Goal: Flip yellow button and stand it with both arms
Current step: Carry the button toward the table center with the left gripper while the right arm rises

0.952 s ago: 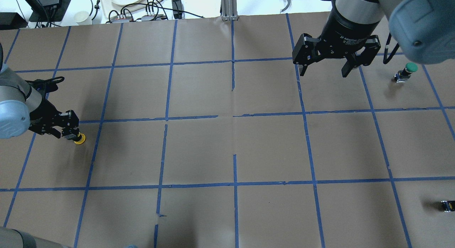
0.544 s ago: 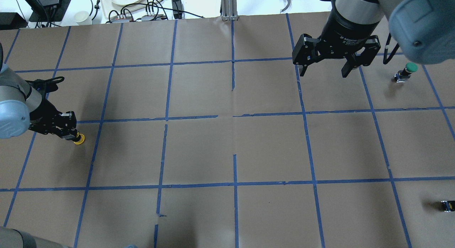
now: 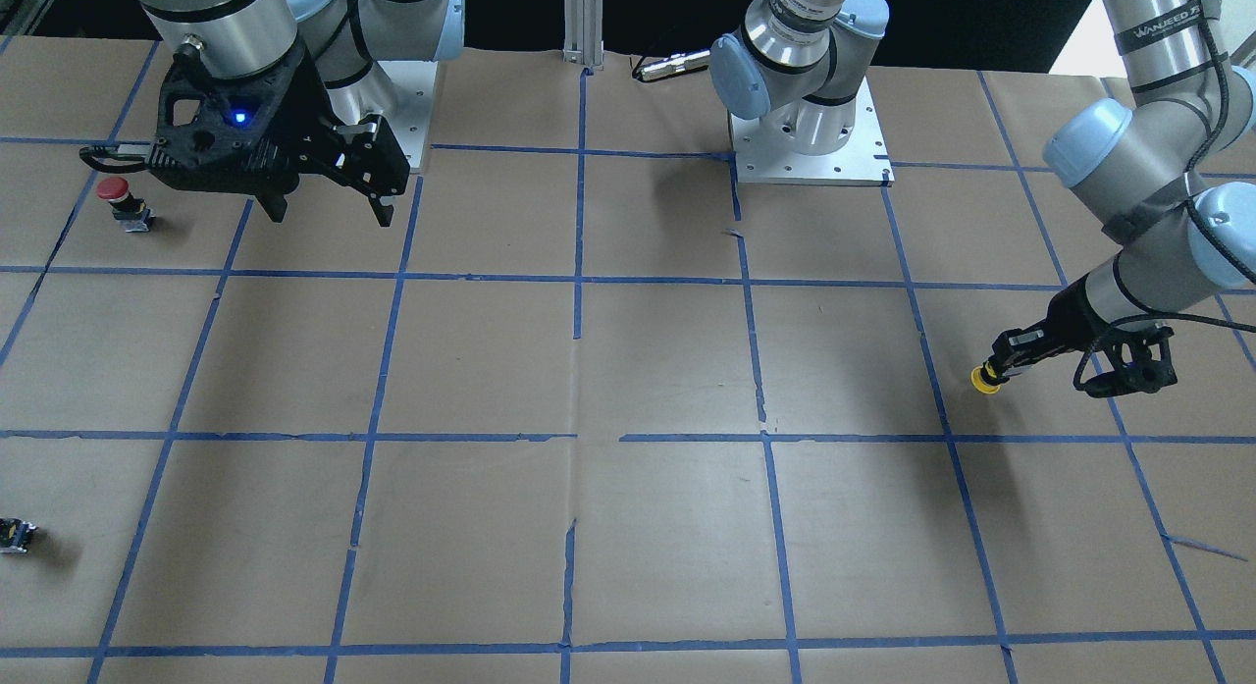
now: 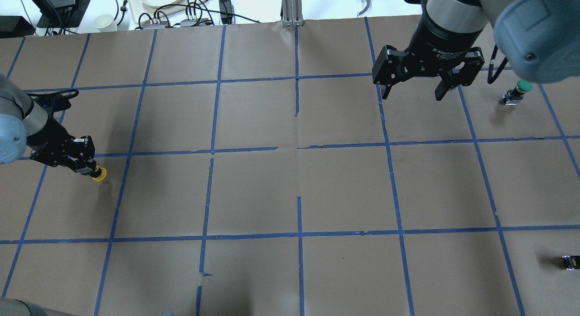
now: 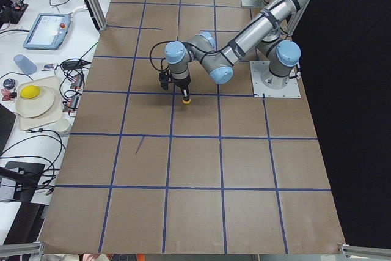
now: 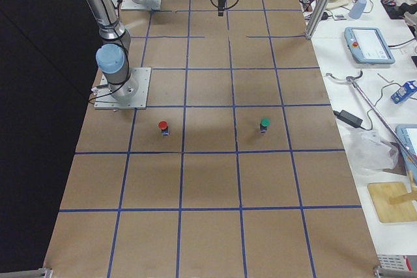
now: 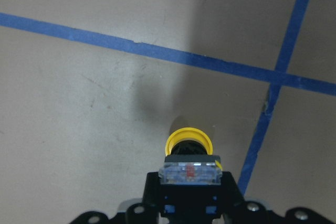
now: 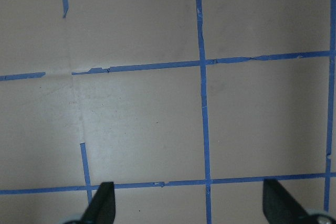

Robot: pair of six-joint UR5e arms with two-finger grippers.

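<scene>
The yellow button [image 4: 99,173] is at the table's left side, held by its black-and-silver switch body between the fingers of my left gripper [image 4: 87,169]. Its yellow cap points away from the gripper, low over the brown paper. The left wrist view shows the cap [image 7: 188,142] in front of the clear-faced switch body [image 7: 190,173]. It also shows in the front-facing view [image 3: 984,380], with the left gripper [image 3: 1009,362] behind it. My right gripper [image 4: 412,96] hangs open and empty above the far right of the table, as in the top view.
A green-capped button [image 4: 521,88] stands right of the right gripper. A red-capped button [image 3: 123,198] stands at the near right edge. Blue tape lines grid the brown paper. Cables and dishes lie beyond the far edge.
My left gripper has drawn slightly left and back with the yellow button still in it. The right gripper has shifted only a trace and stays open.
</scene>
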